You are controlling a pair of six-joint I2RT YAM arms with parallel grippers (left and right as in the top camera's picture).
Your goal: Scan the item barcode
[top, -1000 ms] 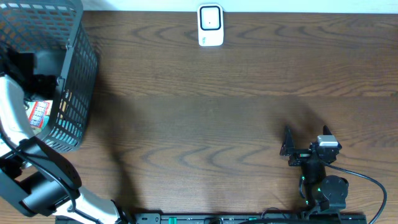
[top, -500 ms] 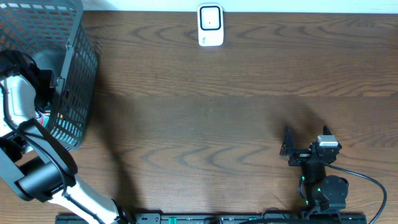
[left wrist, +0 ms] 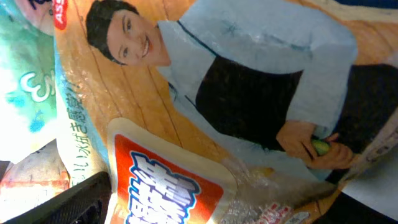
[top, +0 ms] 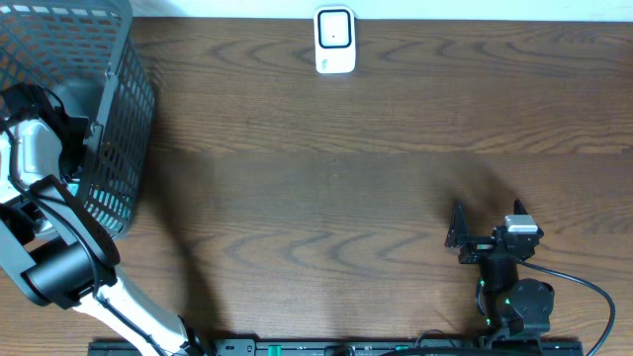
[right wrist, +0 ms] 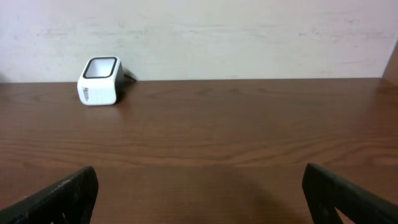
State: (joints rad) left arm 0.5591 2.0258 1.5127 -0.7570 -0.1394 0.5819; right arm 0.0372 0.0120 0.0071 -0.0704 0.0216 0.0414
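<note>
Glossy plastic film covers the printed packet picturing a smiling person (left wrist: 205,124), which lies inside the dark grey wire-mesh basket (top: 124,109) at ten o'clock on the brown wooden table (top: 346,178). It looks light, soft and slippery, so a pinch on a flat edge seems safest. The left claw (top: 54,124) hangs inside the basket; it is spread wide. Mesh walls crowd any lift. The white boxy scanner (top: 335,41) sits at twelve; the right claw (top: 487,216), spread wide, rests at five.
</note>
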